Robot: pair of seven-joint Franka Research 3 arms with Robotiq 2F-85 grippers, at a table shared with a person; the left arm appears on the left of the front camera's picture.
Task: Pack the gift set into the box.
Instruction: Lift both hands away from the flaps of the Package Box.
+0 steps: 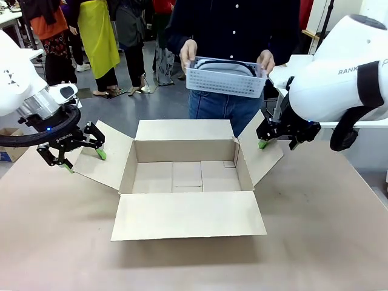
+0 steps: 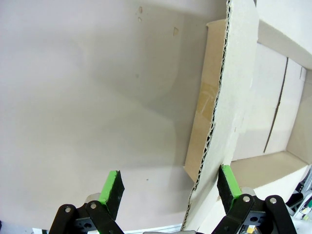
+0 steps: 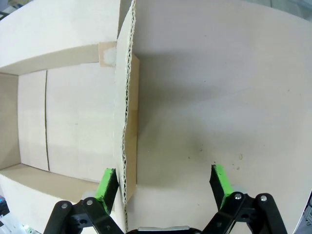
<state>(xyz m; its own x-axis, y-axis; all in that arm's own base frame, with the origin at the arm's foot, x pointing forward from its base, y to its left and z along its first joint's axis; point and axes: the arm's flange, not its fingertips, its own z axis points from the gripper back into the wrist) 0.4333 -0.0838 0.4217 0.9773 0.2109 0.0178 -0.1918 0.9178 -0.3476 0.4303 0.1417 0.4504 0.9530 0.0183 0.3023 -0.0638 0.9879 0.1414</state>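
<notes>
The box [image 1: 187, 177] stands open in the middle of the table, all four flaps folded outward and nothing inside. A person holds the gift set [image 1: 225, 77], a white perforated basket, in both hands above the box's far side; a grey oval item rimmed in black [image 1: 221, 65] lies in it. My left gripper [image 1: 85, 160] is open at the left flap, whose edge [image 2: 210, 141] runs between the fingers [image 2: 113, 187], close to one pad. My right gripper [image 1: 277, 143] is open at the right flap, its edge [image 3: 127, 122] likewise between the pads [image 3: 220, 181].
The table [image 1: 327, 242] is bare brown around the box. Several people stand on the floor behind the person. A small carton [image 1: 9, 148] sits on the floor off the table's left edge.
</notes>
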